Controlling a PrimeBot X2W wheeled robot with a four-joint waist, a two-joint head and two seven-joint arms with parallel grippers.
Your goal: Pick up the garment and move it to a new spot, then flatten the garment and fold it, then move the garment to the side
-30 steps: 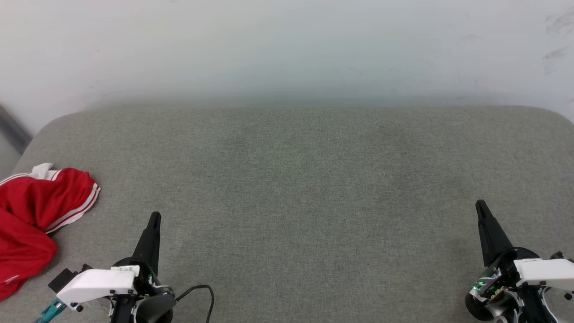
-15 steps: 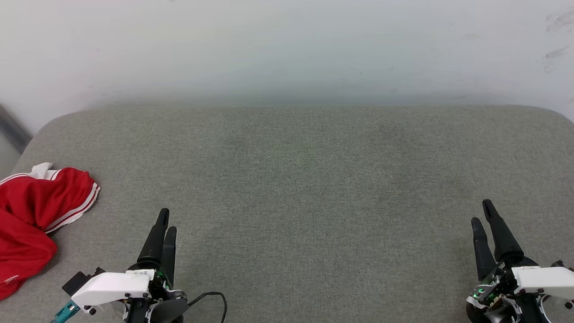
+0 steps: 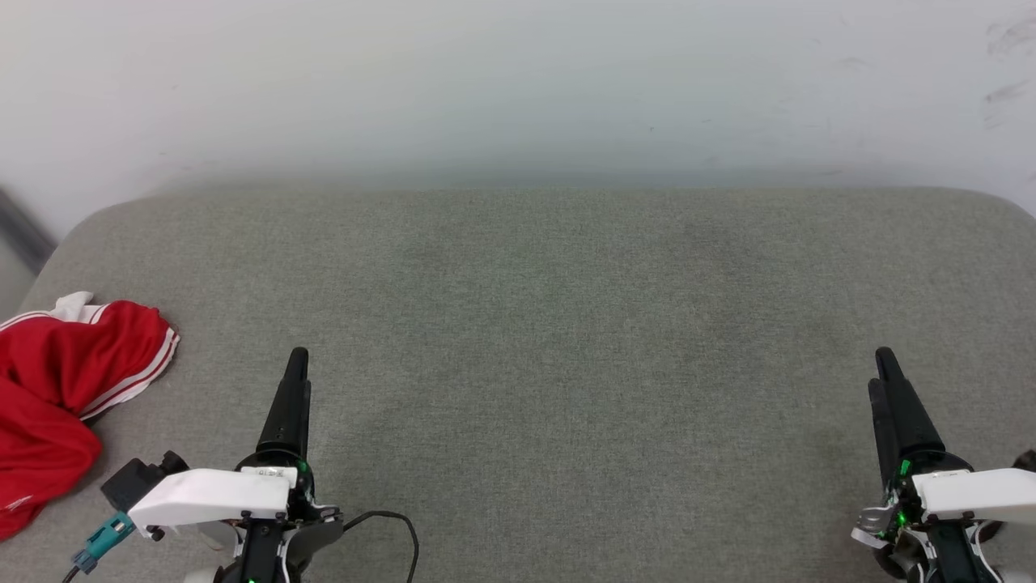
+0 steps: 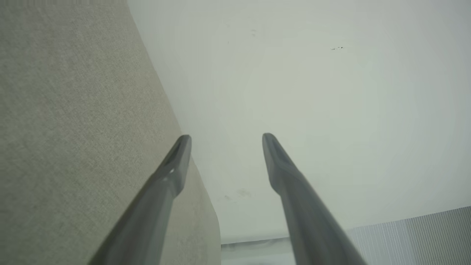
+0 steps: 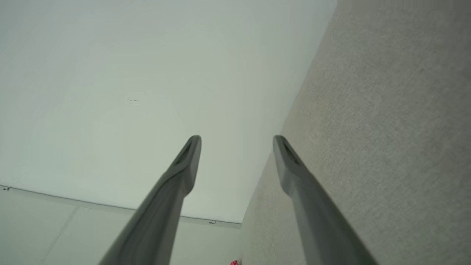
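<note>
Hovering parted, empty: left gripper [image 3: 298, 356] and right gripper [image 3: 882, 360], likely staged to grab crumpled red white-trimmed garment [image 3: 48, 389] lying far left.

Red garment [image 3: 48, 397] lies bunched, apart from left claw [image 3: 298, 358]

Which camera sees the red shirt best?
The head view: the garment lies crumpled on the grey cushion, cut off at the left edge. The right wrist view catches a tiny red speck; the left wrist view faces the wall.

Head view looking down over grey cushion [image 3: 566, 324], wrist views low, sideways, sharing cushion, wall [image 3: 518, 81]
</note>
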